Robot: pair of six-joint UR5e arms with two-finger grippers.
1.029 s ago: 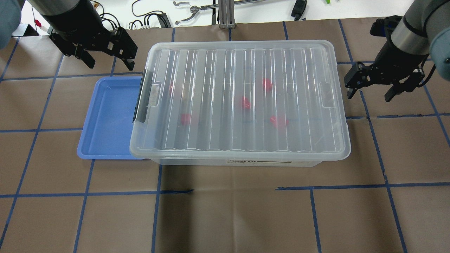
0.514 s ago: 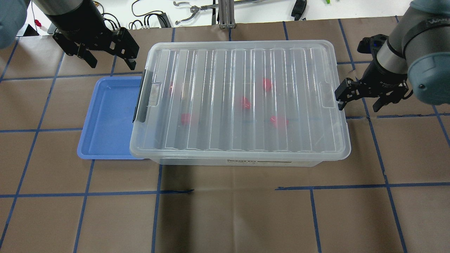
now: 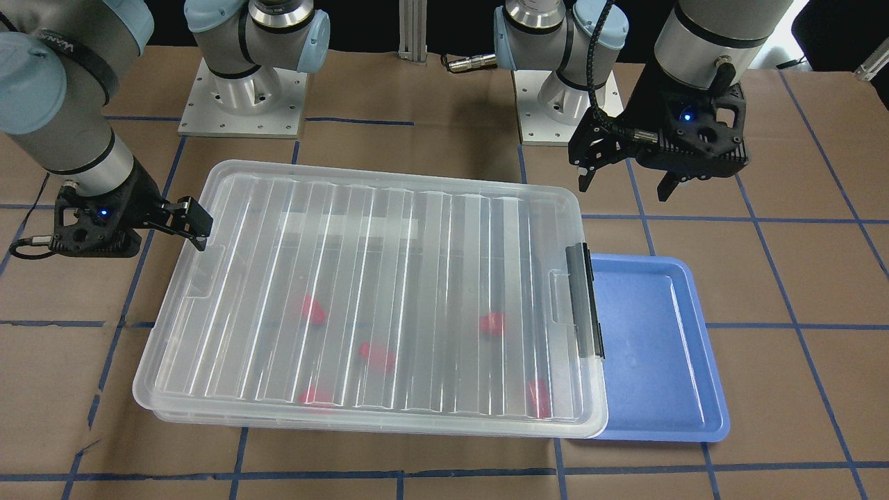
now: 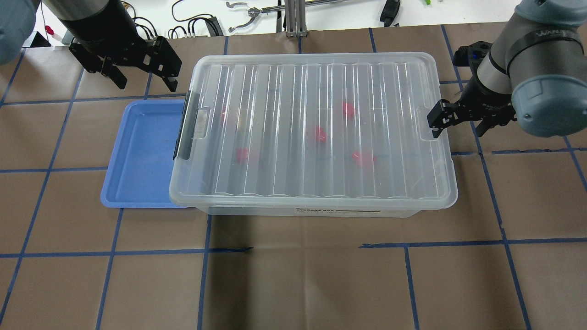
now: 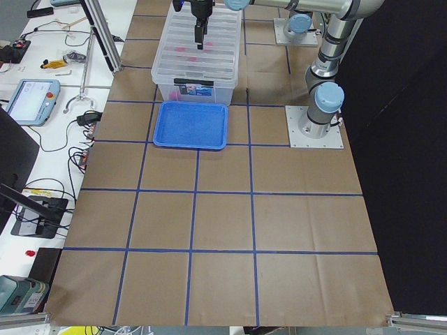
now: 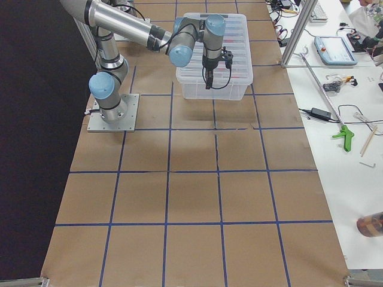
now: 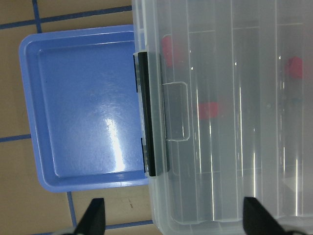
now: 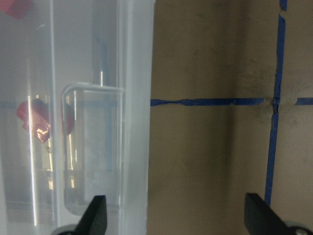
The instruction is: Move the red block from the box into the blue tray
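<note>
Five red blocks are lying scattered on the floor of the box, showing only as blurred red patches through the ribbed clear lid, which is sitting fully on. At one short end the black latch bar is looking open, partly under the lid's edge. The blue tray is lying just beside that latch end on the table and is holding nothing. The left pincer is hovering spread near the far corner of the tray and the latch end, gripping nothing; in its wrist view one fingertip is showing over the table beside the tray and the other over the lid. The right pincer is hanging spread at the opposite short end, one finger close to the lid's rim by the recessed tab and the other over bare table; whether it is touching the rim, I cannot tell. By my judgement the task is sitting at its very start: no block is out and nothing is in the tray. Lifting the lid, picking a block and carrying it across are all remaining.
</note>
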